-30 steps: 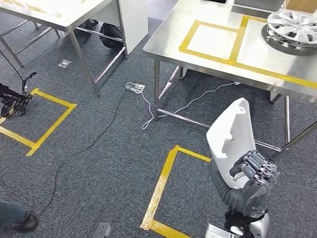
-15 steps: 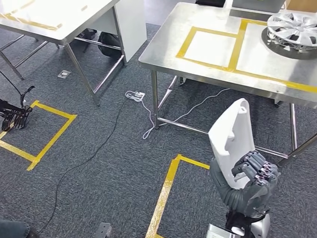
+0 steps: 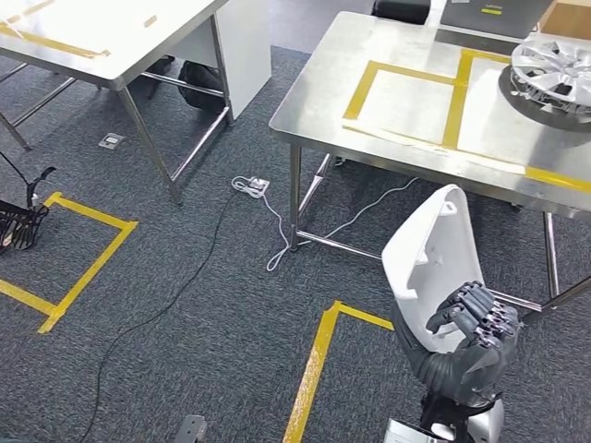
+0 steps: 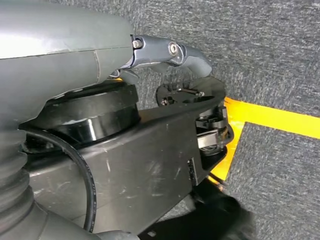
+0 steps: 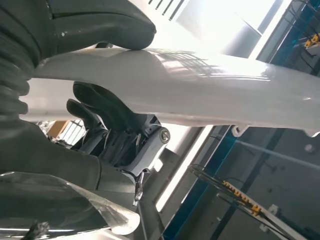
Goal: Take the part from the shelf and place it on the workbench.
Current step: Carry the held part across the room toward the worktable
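My right hand grips the white moulded part from below and holds it upright, low at the right in the head view. In the right wrist view the thumb and dark fingers clamp the white part from both sides. The steel workbench with yellow taped squares stands ahead and to the right, above the part. My left hand hangs low over the carpet, out of the head view, holding nothing, its thumb stretched out.
A silver wheel cover lies on the workbench's far right. A white table stands at the upper left. A power strip and cables trail across the carpet. Yellow tape squares mark the floor.
The whole picture has shifted, so the camera has moved; the workbench now sits a little lower and further right. The part stays in my right hand.
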`<action>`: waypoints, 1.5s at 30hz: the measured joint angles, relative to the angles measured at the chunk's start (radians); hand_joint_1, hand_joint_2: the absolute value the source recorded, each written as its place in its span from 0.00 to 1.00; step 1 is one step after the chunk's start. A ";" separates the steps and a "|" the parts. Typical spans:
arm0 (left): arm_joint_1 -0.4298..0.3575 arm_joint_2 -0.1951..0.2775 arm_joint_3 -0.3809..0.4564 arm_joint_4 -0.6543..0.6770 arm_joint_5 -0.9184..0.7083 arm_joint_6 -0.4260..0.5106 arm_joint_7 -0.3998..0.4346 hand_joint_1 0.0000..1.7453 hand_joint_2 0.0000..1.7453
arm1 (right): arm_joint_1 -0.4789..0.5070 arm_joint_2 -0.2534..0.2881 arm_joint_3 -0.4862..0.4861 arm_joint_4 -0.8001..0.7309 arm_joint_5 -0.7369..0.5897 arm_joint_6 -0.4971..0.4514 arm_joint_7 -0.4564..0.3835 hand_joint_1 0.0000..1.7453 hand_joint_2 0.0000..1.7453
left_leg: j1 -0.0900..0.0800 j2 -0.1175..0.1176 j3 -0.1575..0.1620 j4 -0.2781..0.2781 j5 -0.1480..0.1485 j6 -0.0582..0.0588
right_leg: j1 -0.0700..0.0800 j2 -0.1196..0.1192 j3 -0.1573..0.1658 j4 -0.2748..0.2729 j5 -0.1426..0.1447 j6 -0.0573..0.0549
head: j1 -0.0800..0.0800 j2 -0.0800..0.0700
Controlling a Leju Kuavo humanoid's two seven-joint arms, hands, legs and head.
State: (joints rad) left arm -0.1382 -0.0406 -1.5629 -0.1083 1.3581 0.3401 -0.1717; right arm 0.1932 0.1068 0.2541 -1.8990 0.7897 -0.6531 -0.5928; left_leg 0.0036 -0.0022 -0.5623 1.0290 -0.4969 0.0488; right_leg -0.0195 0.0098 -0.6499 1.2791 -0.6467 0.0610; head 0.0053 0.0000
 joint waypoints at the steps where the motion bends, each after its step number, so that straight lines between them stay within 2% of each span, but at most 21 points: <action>1: 0.001 0.000 0.000 0.000 0.000 0.000 0.000 0.00 1.00 | 0.001 0.000 0.000 0.000 0.000 0.000 0.000 1.00 1.00 | -0.001 0.000 0.010 0.000 -0.009 0.000 | 0.000 0.000 -0.024 0.009 0.000 0.000 | 0.000 0.000; 2: 0.001 0.000 0.000 0.000 -0.001 0.000 0.000 0.00 1.00 | 0.002 0.000 0.000 0.000 0.000 0.000 0.000 1.00 1.00 | -0.002 0.000 0.022 0.000 -0.018 0.000 | 0.000 -0.001 -0.032 -0.015 0.024 -0.001 | 0.000 0.000; 4: 0.002 -0.001 0.000 0.000 -0.001 0.000 0.000 0.00 1.00 | 0.002 0.000 0.000 0.000 -0.001 0.000 0.000 1.00 1.00 | -0.004 0.001 0.047 -0.001 -0.037 -0.003 | 0.002 -0.009 -0.006 -0.135 0.119 -0.009 | 0.001 0.000; 5: 0.002 -0.001 0.000 0.000 -0.002 0.000 0.000 0.00 1.00 | 0.002 0.000 0.000 0.000 -0.001 0.000 0.000 1.00 1.00 | -0.005 0.001 0.058 0.000 -0.047 -0.006 | 0.004 -0.017 0.007 -0.187 0.146 -0.013 | 0.000 0.000; 9: 0.003 -0.002 0.000 0.000 -0.005 -0.002 0.000 0.00 1.00 | 0.004 0.000 -0.002 -0.002 -0.004 0.000 0.002 1.00 1.00 | -0.005 0.007 0.085 0.003 -0.064 -0.032 | 0.014 -0.024 0.041 -0.243 0.157 -0.037 | -0.002 0.000; 11: 0.001 -0.002 0.000 0.000 -0.007 -0.002 0.000 0.00 1.00 | 0.004 0.000 -0.003 -0.004 -0.003 0.000 0.001 1.00 1.00 | -0.004 0.007 0.077 0.051 -0.060 -0.042 | 0.009 -0.018 0.069 -0.254 0.161 -0.049 | -0.004 0.000; 13: -0.003 -0.003 0.000 0.000 -0.008 -0.002 -0.001 0.00 1.00 | 0.004 0.000 -0.004 -0.005 0.001 0.000 -0.004 1.00 1.00 | -0.001 0.006 0.011 0.160 -0.081 -0.051 | 0.006 -0.015 0.095 -0.261 0.152 -0.058 | -0.009 0.000; 15: -0.004 -0.002 0.000 0.000 -0.009 -0.001 -0.001 0.00 1.00 | 0.006 0.000 -0.005 -0.006 0.007 0.000 -0.011 1.00 1.00 | 0.000 0.006 -0.072 0.258 -0.137 -0.056 | 0.006 -0.008 0.110 -0.263 0.139 -0.060 | -0.011 0.000; 17: -0.003 -0.001 0.000 0.000 -0.011 -0.001 -0.001 0.00 1.00 | 0.009 0.000 -0.006 -0.006 0.011 0.000 -0.017 1.00 1.00 | 0.000 0.006 -0.114 0.265 -0.164 -0.055 | 0.006 -0.002 0.130 -0.263 0.121 -0.059 | -0.011 0.000; 18: -0.003 0.000 0.000 0.000 -0.012 -0.001 -0.001 0.00 1.00 | 0.009 0.000 -0.007 -0.006 0.012 0.000 -0.019 1.00 1.00 | -0.001 0.006 -0.116 0.228 -0.140 -0.052 | 0.006 0.001 0.143 -0.263 0.111 -0.057 | -0.011 0.000; 21: 0.001 0.001 0.000 0.000 -0.015 -0.001 0.000 0.00 1.00 | 0.012 0.001 -0.011 -0.006 0.013 0.000 -0.028 1.00 1.00 | -0.010 0.003 -0.103 0.078 -0.004 -0.034 | 0.009 0.005 0.171 -0.263 0.077 -0.046 | -0.012 0.000; 26: 0.004 -0.001 0.000 0.000 -0.021 -0.001 0.001 0.00 1.00 | 0.017 0.003 -0.016 -0.012 0.000 0.000 -0.031 1.00 1.00 | -0.010 -0.002 -0.062 0.028 0.022 -0.007 | 0.013 0.004 0.200 -0.226 0.052 -0.021 | -0.010 0.000; 28: 0.002 -0.003 0.000 0.000 -0.025 -0.001 0.001 0.00 1.00 | 0.019 0.003 -0.017 -0.015 -0.011 0.000 -0.030 1.00 1.00 | -0.008 0.001 -0.040 0.026 0.021 0.004 | 0.012 0.000 0.154 -0.141 0.022 -0.015 | -0.004 0.000; 30: 0.001 -0.004 0.000 0.000 -0.028 -0.001 0.001 0.00 1.00 | 0.021 0.003 -0.018 -0.016 -0.018 0.000 -0.029 1.00 1.00 | -0.008 0.001 -0.027 0.026 0.006 0.007 | 0.011 -0.001 0.066 -0.034 -0.030 -0.009 | 0.000 0.000; 32: 0.003 -0.004 0.000 0.000 -0.029 -0.001 0.001 0.00 1.00 | 0.024 0.003 -0.019 -0.016 -0.020 0.000 -0.028 1.00 1.00 | -0.008 -0.001 -0.008 0.026 -0.015 0.006 | 0.009 -0.001 0.006 -0.009 -0.058 -0.005 | 0.003 0.000; 33: 0.004 -0.004 0.000 0.000 -0.031 -0.001 0.001 0.00 1.00 | 0.025 0.003 -0.019 -0.016 -0.021 0.000 -0.028 1.00 1.00 | -0.008 -0.001 0.007 0.026 -0.027 0.005 | 0.008 -0.002 -0.002 -0.040 -0.040 -0.004 | 0.004 0.000; 35: 0.004 -0.004 0.000 0.000 -0.034 -0.001 0.001 0.00 1.00 | 0.028 0.002 -0.020 -0.016 -0.025 0.000 -0.027 1.00 1.00 | -0.009 -0.002 0.038 0.027 -0.053 -0.001 | 0.008 -0.006 -0.002 -0.139 0.065 -0.008 | 0.004 0.000; 37: 0.004 -0.004 0.000 0.000 -0.036 -0.001 0.001 0.00 1.00 | 0.034 0.000 -0.022 -0.017 -0.029 0.000 -0.026 1.00 1.00 | -0.010 -0.001 0.057 0.023 -0.073 -0.011 | 0.013 -0.012 0.007 -0.199 0.144 -0.022 | 0.005 0.000; 41: -0.003 -0.008 0.000 0.000 -0.039 -0.001 0.001 0.00 1.00 | 0.036 -0.001 -0.027 -0.024 -0.032 0.000 -0.024 1.00 1.00 | -0.009 -0.001 0.051 0.063 -0.058 -0.037 | 0.014 -0.008 0.048 -0.230 0.149 -0.052 | 0.005 0.000; 43: -0.006 -0.008 0.000 0.000 -0.039 -0.001 0.001 0.00 1.00 | 0.036 -0.001 -0.029 -0.026 -0.033 0.000 -0.024 1.00 1.00 | -0.007 -0.001 -0.013 0.166 -0.051 -0.047 | 0.010 -0.008 0.078 -0.248 0.139 -0.061 | 0.004 0.000; 45: -0.006 -0.008 0.000 0.000 -0.039 0.000 0.000 0.00 1.00 | 0.036 -0.001 -0.030 -0.026 -0.034 0.000 -0.024 1.00 1.00 | -0.005 -0.001 -0.091 0.263 -0.094 -0.052 | 0.010 -0.006 0.107 -0.256 0.122 -0.066 | 0.004 0.000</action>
State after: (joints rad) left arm -0.1447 -0.0484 -1.5629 -0.1083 1.3191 0.3400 -0.1714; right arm 0.2294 0.1060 0.2244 -1.9249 0.7562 -0.6530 -0.6167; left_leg -0.0014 -0.0027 -0.6533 1.2925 -0.5905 -0.0035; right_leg -0.0095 0.0039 -0.5429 1.0228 -0.5246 -0.0047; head 0.0093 0.0000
